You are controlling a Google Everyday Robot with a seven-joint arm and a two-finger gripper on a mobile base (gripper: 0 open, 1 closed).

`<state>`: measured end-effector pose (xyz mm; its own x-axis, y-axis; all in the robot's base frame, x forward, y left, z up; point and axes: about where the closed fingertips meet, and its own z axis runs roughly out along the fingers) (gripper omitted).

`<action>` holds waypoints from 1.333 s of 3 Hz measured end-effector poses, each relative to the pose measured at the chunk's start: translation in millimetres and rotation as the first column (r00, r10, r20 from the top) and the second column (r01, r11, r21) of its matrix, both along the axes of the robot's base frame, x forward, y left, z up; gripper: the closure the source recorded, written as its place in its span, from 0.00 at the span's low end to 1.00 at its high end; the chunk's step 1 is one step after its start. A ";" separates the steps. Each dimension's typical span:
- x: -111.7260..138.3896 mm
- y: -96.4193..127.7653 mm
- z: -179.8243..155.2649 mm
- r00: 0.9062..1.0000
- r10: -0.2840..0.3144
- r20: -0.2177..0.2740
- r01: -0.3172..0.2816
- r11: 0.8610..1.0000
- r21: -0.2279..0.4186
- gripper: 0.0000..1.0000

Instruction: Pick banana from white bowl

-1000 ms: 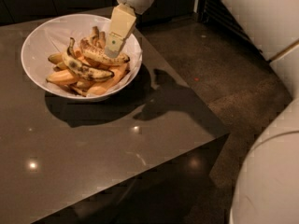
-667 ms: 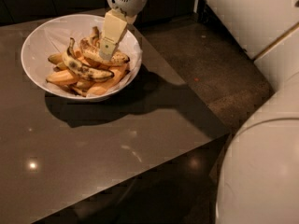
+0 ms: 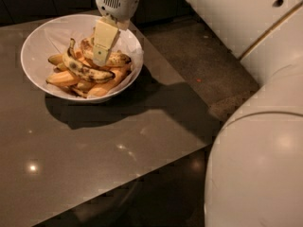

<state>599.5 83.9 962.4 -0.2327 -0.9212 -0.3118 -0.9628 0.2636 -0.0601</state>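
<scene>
**A:** What do we have here, biggest things first?

**B:** The robot's pale body (image 3: pixel 255 164) fills the right side. A dark glossy table (image 3: pixel 94 155) spreads across the left, and the white bowl (image 3: pixel 38 41) sits at its far corner. The gripper (image 3: pixel 102 56) reaches down from the top edge into the bowl, tip low over the fruit. It is open.

**A:** And the fruit we want?

**B:** The speckled banana (image 3: pixel 118 58) lies on the right of the pile, directly under the gripper and partly hidden by it. A blotched banana (image 3: pixel 87 72) with an upturned stem lies just beside it on the left, and orange wedges (image 3: pixel 61 78) are heaped beneath.

**A:** How do we do this well?

**B:** We judge it best to close across the speckled banana's middle, keep clear of the blotched one, and lift straight up so that the bowl is not dragged.
</scene>
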 end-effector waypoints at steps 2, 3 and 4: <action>2.9 6.7 -8.1 1.000 -0.009 -0.010 0.009 1.000 -0.026 0.35; 7.2 4.2 -8.7 1.000 -0.022 -0.011 0.022 0.999 -0.028 0.37; 9.8 5.6 -12.3 1.000 -0.021 -0.022 0.020 0.999 -0.029 0.37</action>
<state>609.3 89.5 950.2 -0.2582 -0.9248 -0.2795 -0.9584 0.2817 -0.0467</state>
